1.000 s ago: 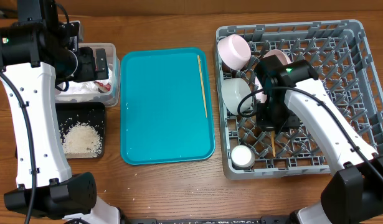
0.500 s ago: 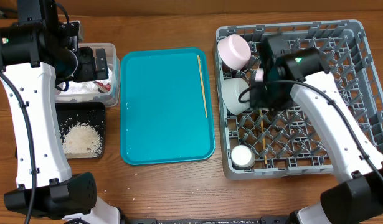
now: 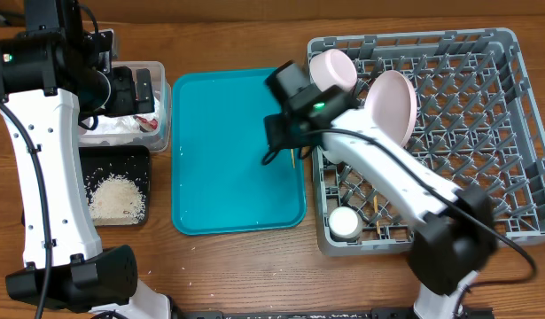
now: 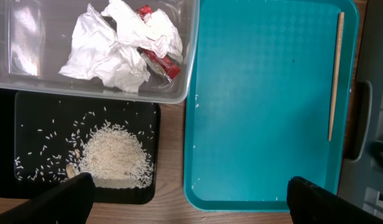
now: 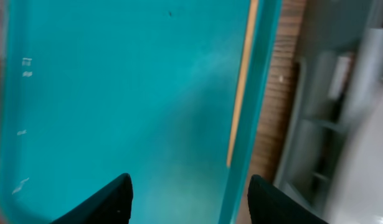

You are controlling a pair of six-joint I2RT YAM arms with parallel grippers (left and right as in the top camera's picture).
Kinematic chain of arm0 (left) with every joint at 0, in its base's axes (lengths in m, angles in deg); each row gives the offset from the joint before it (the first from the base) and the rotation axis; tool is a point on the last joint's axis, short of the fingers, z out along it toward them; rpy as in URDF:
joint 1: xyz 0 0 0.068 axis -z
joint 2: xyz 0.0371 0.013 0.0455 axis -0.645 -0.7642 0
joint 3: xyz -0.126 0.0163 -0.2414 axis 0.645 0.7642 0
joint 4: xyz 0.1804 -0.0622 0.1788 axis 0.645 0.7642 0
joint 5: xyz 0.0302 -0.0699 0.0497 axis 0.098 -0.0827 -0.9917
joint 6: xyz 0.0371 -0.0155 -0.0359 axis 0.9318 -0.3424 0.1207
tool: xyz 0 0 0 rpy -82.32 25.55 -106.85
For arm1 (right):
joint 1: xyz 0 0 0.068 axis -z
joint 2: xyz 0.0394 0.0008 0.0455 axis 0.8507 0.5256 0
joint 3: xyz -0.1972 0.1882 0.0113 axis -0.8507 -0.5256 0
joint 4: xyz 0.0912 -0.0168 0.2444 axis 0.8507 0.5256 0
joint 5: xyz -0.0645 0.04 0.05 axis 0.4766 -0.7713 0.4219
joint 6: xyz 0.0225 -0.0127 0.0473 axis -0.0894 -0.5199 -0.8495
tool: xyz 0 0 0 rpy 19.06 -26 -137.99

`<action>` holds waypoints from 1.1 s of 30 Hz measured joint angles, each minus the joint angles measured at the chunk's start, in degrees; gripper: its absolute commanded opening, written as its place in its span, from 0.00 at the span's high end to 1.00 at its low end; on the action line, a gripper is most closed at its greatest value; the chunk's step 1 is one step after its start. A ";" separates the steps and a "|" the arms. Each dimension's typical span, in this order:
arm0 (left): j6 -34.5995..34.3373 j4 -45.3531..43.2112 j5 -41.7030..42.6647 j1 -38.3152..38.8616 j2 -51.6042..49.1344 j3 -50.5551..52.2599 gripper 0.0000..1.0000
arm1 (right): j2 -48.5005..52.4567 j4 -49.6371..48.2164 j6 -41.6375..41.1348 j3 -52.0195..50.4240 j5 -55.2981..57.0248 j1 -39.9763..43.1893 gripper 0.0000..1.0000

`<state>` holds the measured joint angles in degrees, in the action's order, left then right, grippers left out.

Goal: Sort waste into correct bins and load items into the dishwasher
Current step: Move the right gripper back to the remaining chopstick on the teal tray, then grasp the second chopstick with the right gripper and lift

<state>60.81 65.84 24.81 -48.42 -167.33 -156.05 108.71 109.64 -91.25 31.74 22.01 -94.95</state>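
**Fingers (image 5: 110,199) spread above the last chopstick (image 5: 241,93)**

Both fingers of the right gripper (image 5: 191,202) stand wide apart and empty over the smooth teal tray (image 4: 260,124). The thin, straight wooden stick lies just ahead, along the tray's right edge. The left gripper (image 4: 191,199), also spread and empty, hangs over the bins at the left.

Most of the job looks done. Crumpled napkins (image 4: 110,56) and red-marked wrappers (image 4: 160,62) sit in the clear tub (image 4: 179,93), and loose rice (image 4: 113,158) heaps in the black tray (image 4: 29,124). The pegged grey rack (image 3: 485,133) holds a round plate (image 3: 392,106), a pale bowl (image 3: 332,71), a small cup (image 3: 346,223) and the racked chopstick (image 3: 378,213). One stick remains.
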 measured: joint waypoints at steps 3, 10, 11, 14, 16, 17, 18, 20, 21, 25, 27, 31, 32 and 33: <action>0.00 0.00 0.00 0.00 0.00 0.00 0.00 | 4.17 -2.71 0.15 0.00 2.58 -0.72 0.38; 0.00 0.00 0.00 0.00 0.00 0.00 0.00 | 11.04 -7.89 3.06 0.00 7.52 -0.50 0.36; 0.00 -0.02 -0.02 0.00 0.00 0.00 0.00 | 11.58 -8.46 3.28 0.00 8.04 -0.48 0.36; 0.00 0.00 -0.02 0.00 0.00 0.00 0.00 | 13.40 -10.38 4.02 0.00 9.40 -0.48 0.36; 0.00 -0.02 -0.02 0.00 0.00 0.00 0.00 | 14.25 -11.13 4.11 0.00 9.60 -0.48 0.36; 0.00 -0.02 0.00 0.00 0.00 0.00 0.00 | 14.53 -11.28 4.09 0.00 9.60 -0.48 0.36; 0.00 -0.02 0.00 0.00 0.00 0.00 0.00 | 14.84 -11.37 4.04 0.00 9.57 -0.48 0.36; 0.00 -0.02 0.00 0.00 0.00 0.00 0.00 | 15.91 -11.45 3.67 0.00 9.09 -0.48 0.36; 0.00 0.00 0.00 0.00 0.00 0.00 0.00 | 16.31 -11.61 3.43 0.00 8.50 -0.46 0.36; 0.00 -0.02 -0.02 0.00 0.00 0.00 0.00 | 17.05 -11.52 2.25 0.28 5.49 -0.31 0.37; 0.00 0.00 -0.02 0.00 0.00 0.00 0.00 | 17.09 -11.06 1.90 0.46 3.76 0.09 0.42; 0.00 -0.02 -0.02 0.00 0.00 0.00 0.00 | 17.11 -9.18 0.26 1.14 -0.17 1.05 0.68; 0.00 -0.02 -0.02 0.00 0.00 0.00 0.00 | 17.11 -8.63 -0.50 1.22 -1.20 1.27 0.76; 0.00 -0.02 -0.02 0.00 0.00 0.00 0.00 | 17.11 -8.35 -1.14 1.29 -1.73 1.33 0.82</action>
<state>60.81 65.82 24.79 -48.42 -167.33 -156.05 125.82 101.29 -92.39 33.03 20.28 -93.62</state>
